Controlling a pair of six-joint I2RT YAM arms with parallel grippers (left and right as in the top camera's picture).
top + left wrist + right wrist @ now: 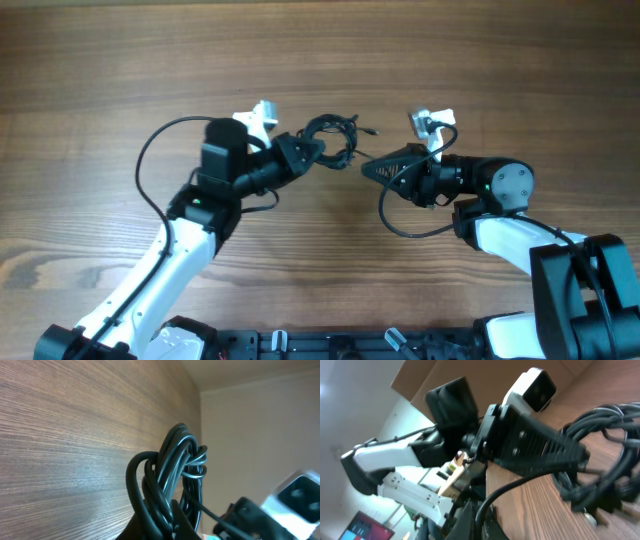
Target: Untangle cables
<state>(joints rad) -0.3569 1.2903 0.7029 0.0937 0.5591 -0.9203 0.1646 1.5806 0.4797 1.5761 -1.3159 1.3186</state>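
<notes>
A tangled bundle of black cables (332, 139) hangs well above the wooden table near its middle. My left gripper (312, 152) is shut on the left side of the bundle; in the left wrist view the coiled loops (172, 480) rise from between its fingers (172, 527). My right gripper (368, 166) is shut on a single black cable strand (520, 491) that leads out of the bundle (600, 455). The strand runs down between the right fingers (479, 521). A loose cable end with a small plug (372, 131) sticks out to the right of the bundle.
The wooden table (120, 60) stretches all around. Each arm's own black supply cable loops beside it: one to the left (145, 175), one below the right arm (405, 225).
</notes>
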